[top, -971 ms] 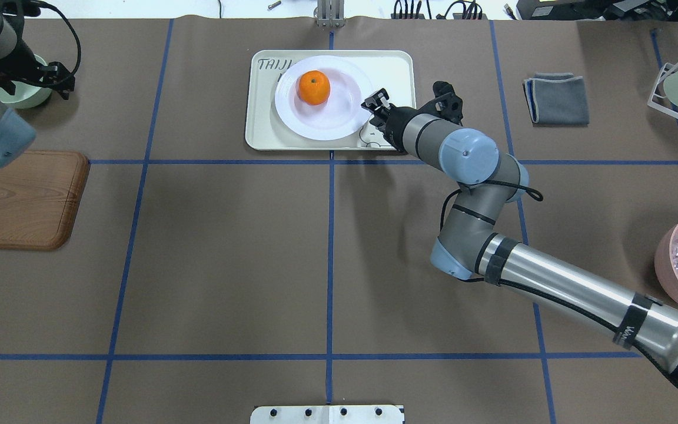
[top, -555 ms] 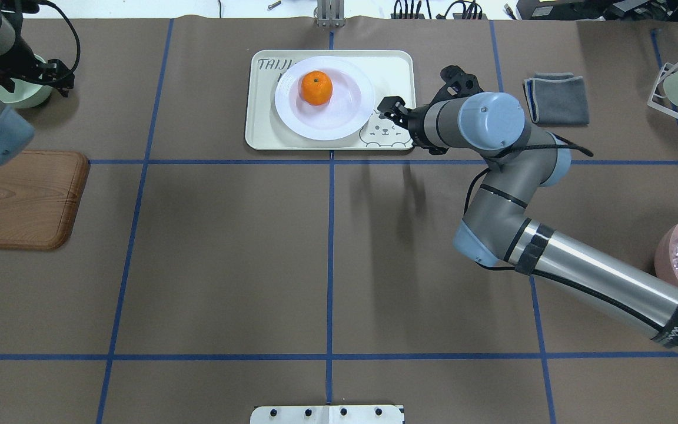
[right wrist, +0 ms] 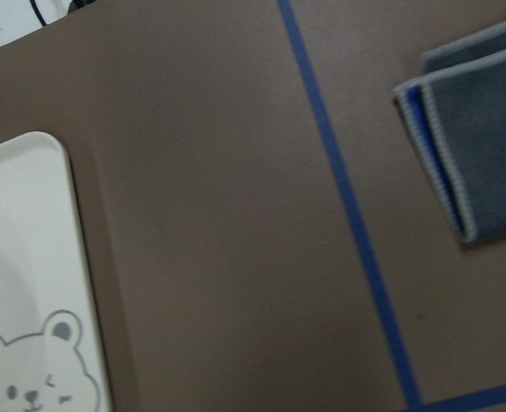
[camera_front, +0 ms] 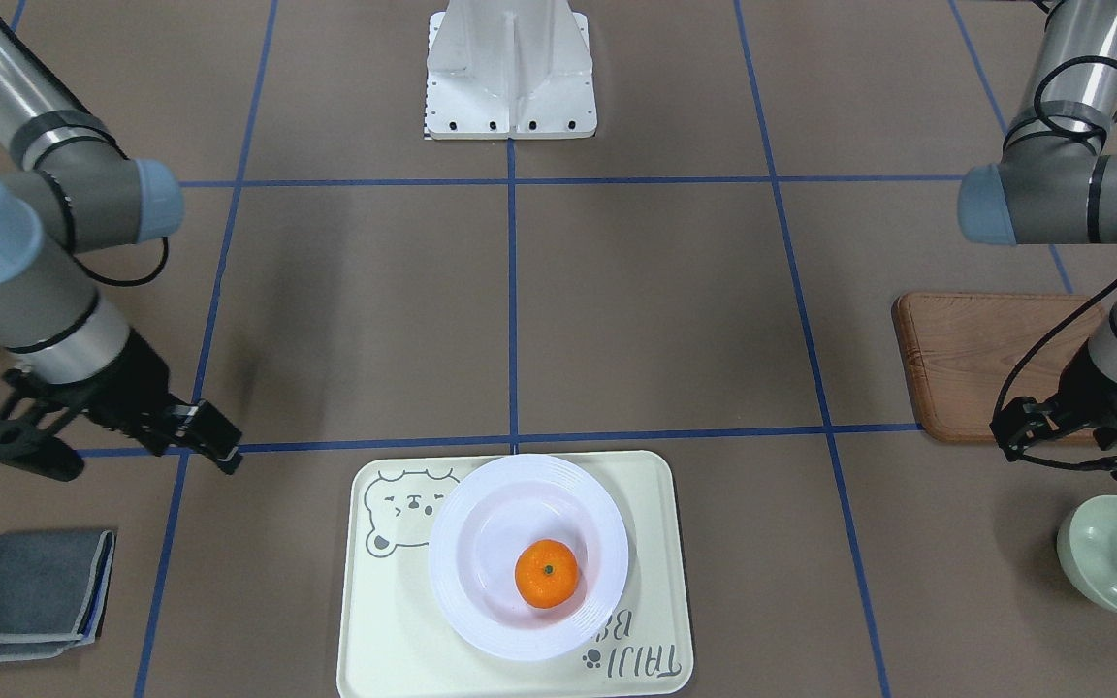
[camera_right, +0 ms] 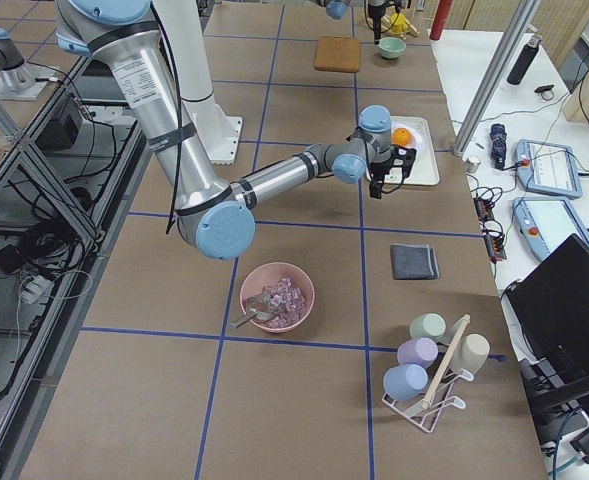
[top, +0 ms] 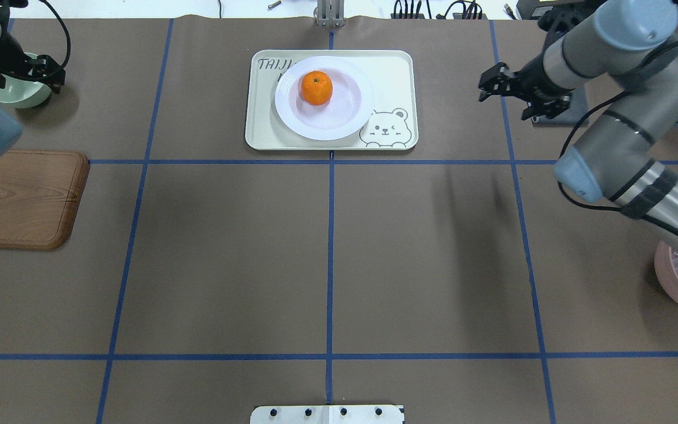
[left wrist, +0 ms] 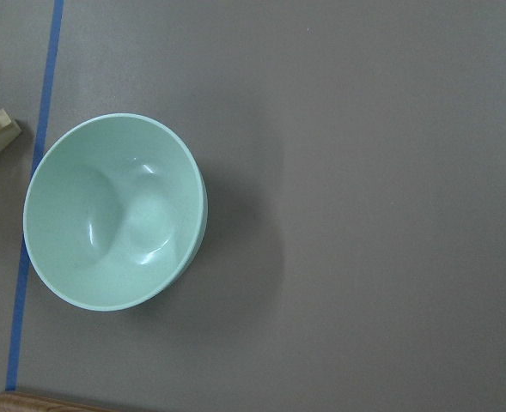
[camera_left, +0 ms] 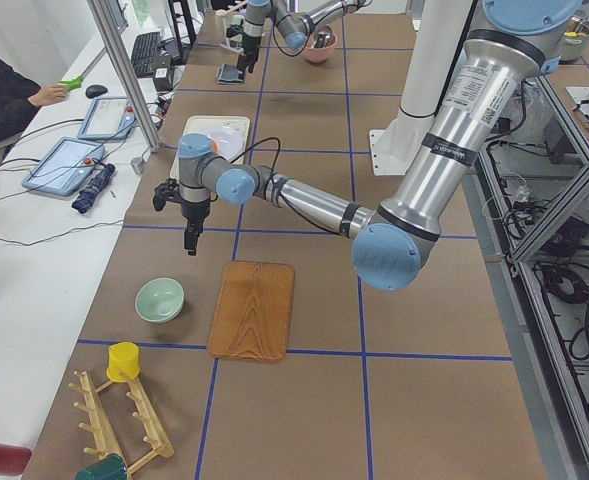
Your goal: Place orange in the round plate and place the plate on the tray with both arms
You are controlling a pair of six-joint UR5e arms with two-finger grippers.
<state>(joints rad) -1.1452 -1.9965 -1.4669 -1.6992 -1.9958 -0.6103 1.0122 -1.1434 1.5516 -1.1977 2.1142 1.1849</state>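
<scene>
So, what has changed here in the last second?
The right gripper drew back from the plate, off the tray toward the robot's right, and now hangs open and empty near the cloth. The plate, with the orange in it, stayed on the tray. The left gripper shifted only slightly by the bowl.

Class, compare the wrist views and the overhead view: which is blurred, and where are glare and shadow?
Right wrist view: blurred, the grey cloth and blue tape soft-edged. Left wrist view: sharp, glare patches inside the green bowl, soft shadow on its right. Overhead view: sharp, a diffuse shadow on the table.
</scene>
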